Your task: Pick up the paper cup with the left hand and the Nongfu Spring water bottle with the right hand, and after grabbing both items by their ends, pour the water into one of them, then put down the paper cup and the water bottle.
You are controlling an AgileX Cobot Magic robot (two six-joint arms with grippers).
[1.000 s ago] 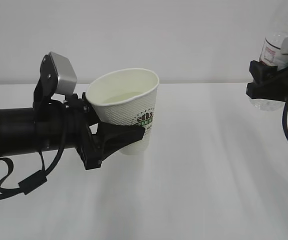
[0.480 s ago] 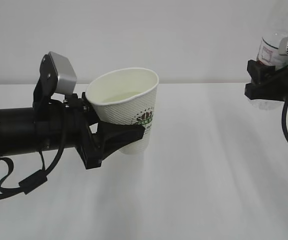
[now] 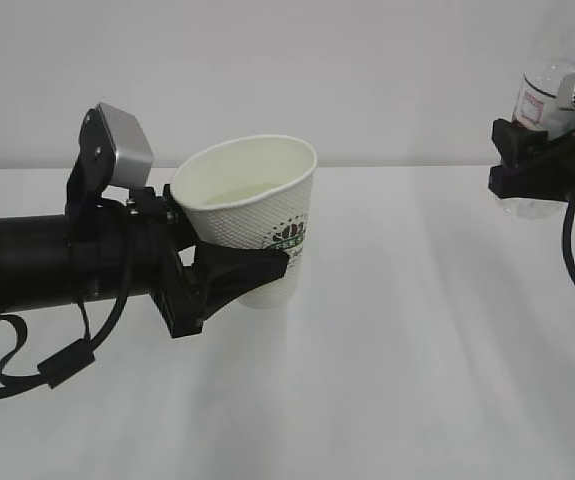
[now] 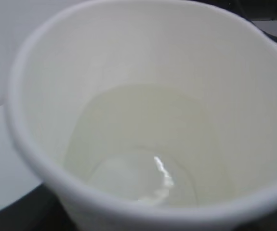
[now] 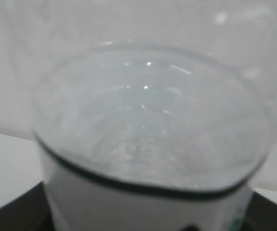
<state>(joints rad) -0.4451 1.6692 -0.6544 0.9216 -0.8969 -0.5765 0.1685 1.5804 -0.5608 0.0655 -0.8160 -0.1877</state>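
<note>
The left hand's (image 3: pixel 252 272) black fingers (image 3: pixel 235 268) clamp the lower body of the paper cup (image 3: pixel 257 215), which is held off the white table (image 3: pixel 417 340), tilted slightly with its mouth leaning toward the arm. The left wrist view shows water (image 4: pixel 143 159) pooled in the cup's cream bottom. At the far right edge, well apart from the cup, the right hand (image 3: pixel 527 165) grips the Nongfu Spring water bottle (image 3: pixel 557 95) near its base, holding it roughly upright above the table.
</note>
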